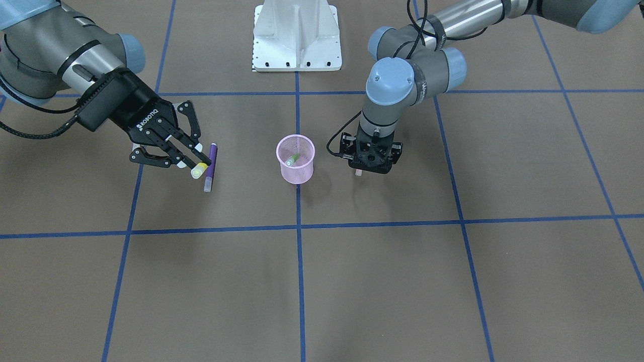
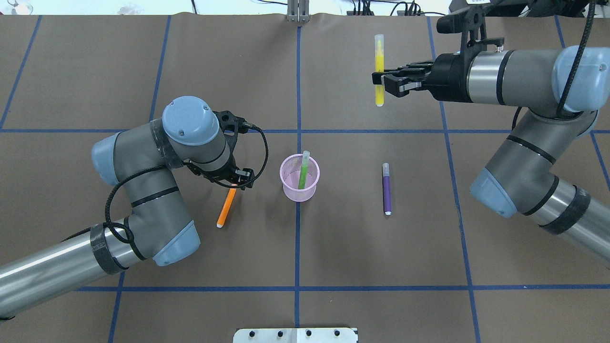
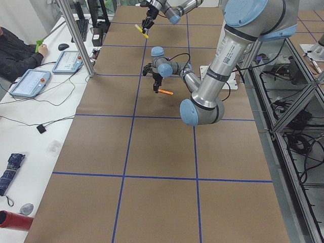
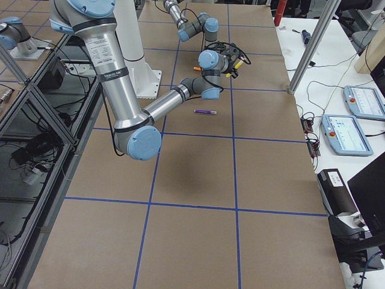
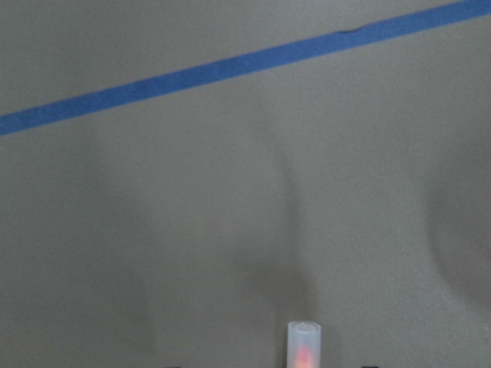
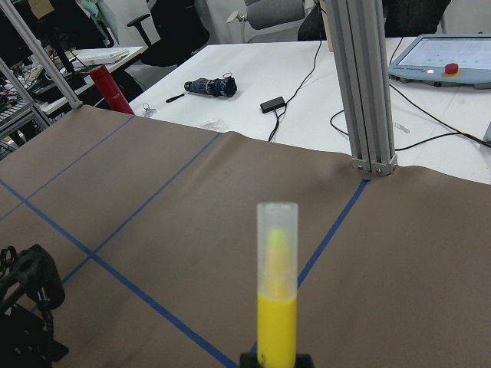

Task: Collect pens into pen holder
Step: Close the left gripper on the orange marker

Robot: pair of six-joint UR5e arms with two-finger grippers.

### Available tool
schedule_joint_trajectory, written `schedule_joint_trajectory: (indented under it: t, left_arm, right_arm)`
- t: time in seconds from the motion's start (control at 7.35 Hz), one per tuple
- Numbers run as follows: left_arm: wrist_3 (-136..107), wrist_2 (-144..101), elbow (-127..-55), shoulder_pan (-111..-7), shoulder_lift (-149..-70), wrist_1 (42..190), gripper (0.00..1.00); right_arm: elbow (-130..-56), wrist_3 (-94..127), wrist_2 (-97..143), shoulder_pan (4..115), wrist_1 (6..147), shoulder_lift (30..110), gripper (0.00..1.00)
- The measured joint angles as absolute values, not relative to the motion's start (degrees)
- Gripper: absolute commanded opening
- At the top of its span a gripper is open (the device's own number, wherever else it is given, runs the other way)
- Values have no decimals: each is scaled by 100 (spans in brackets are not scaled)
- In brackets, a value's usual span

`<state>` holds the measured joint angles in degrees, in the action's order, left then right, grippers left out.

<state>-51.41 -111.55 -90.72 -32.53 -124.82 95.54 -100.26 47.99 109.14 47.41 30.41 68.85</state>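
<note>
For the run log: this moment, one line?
right gripper: yellow pen; left gripper: empty; pen holder: green pen; table: purple pen, orange pen

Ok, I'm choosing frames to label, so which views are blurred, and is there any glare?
Left wrist view: soft throughout, the orange pen blurred at the bottom edge. Right wrist view: the yellow pen, close up, is slightly soft, and the desks behind are sharper. Overhead view: crisp, with a faint shadow beside the pen holder and no glare on the table.

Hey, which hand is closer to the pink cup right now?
Left. The left hand is just beside the cup, low over the orange pen. The right hand is farther off, raised, holding the yellow pen.
</note>
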Motion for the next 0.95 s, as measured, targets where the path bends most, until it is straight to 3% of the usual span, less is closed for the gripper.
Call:
schedule_joint_trajectory:
  t: [0.68, 0.95]
  left_arm:
    - [-5125, -11171, -8987, -3139, -12480, 9561, 50]
    - [-5124, -11171, -8972, -3124, -12480, 9557, 47]
  right_arm:
    - [-10077, 4799, 10916, 4708, 3049, 6880, 0]
    - [-10066, 4799, 10913, 4662, 3050, 6863, 0]
